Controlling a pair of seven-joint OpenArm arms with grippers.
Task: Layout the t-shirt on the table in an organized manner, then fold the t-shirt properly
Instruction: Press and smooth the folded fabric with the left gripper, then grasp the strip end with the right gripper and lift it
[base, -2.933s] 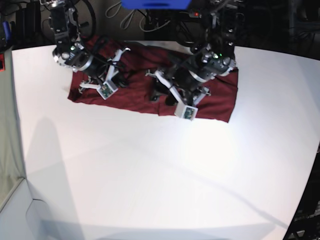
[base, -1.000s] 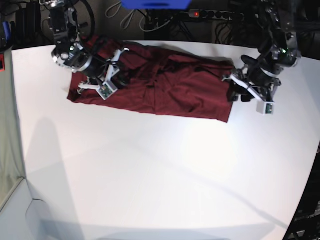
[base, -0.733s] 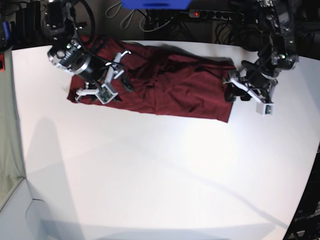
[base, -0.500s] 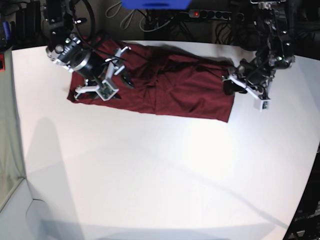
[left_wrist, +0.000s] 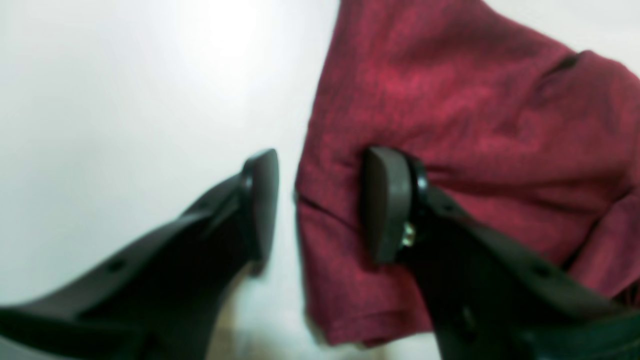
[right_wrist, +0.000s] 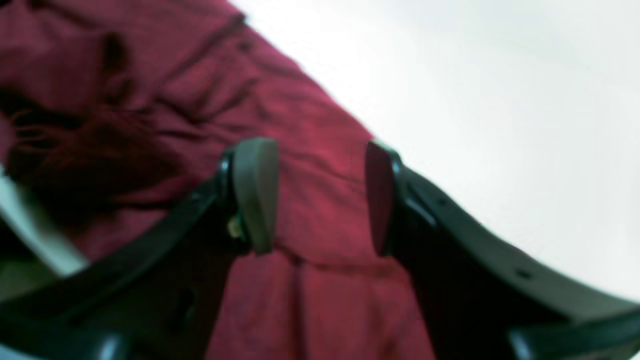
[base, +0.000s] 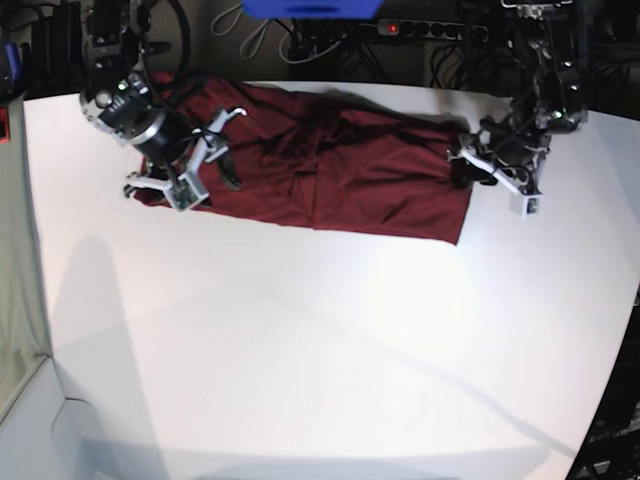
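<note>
Step in hand: laying out, by my reading. The t-shirt (base: 320, 185) lies as a long rumpled band across the upper part of the table (base: 320, 360), not yet spread flat, and no fold looks tidy.
Where the arms stand: one at each end of the band, left gripper (base: 468, 168) at the right end of the base view, right gripper (base: 200, 165) at the left end.
Left fingers: clearly apart. In the left wrist view one pad (left_wrist: 387, 200) lies over the cloth's edge and the other (left_wrist: 262, 200) over bare table, so the edge sits between them, unpinched.
Right fingers: apart too, both pads (right_wrist: 255, 192) over cloth near its border, holding nothing; whether they touch it I cannot tell.
Next move: likely each gripper should close on its end, then draw outward to smooth the wrinkles.
</note>
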